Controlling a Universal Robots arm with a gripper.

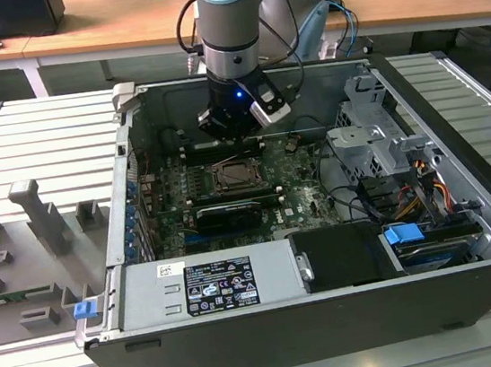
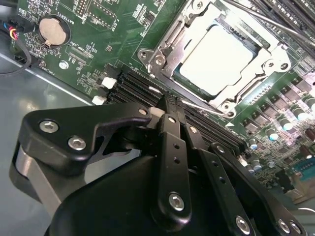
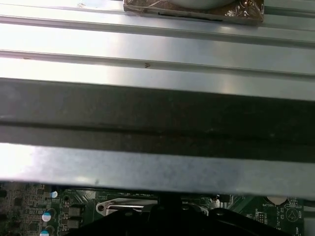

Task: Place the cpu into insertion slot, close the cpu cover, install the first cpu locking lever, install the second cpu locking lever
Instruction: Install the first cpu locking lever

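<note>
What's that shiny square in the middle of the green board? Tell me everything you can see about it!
That is the cpu, a small flat square chip. Its top looks like pale silvery metal and glares bright in the light. It lies flat, framed by the cpu cover, a silvery metal plate whose big opening lets the top show. Green circuit board lies all around. The robot's hand is close by but does not touch it.

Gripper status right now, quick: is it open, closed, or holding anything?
The gripper is closed with nothing visibly held, poised beside the seated cpu.
</note>
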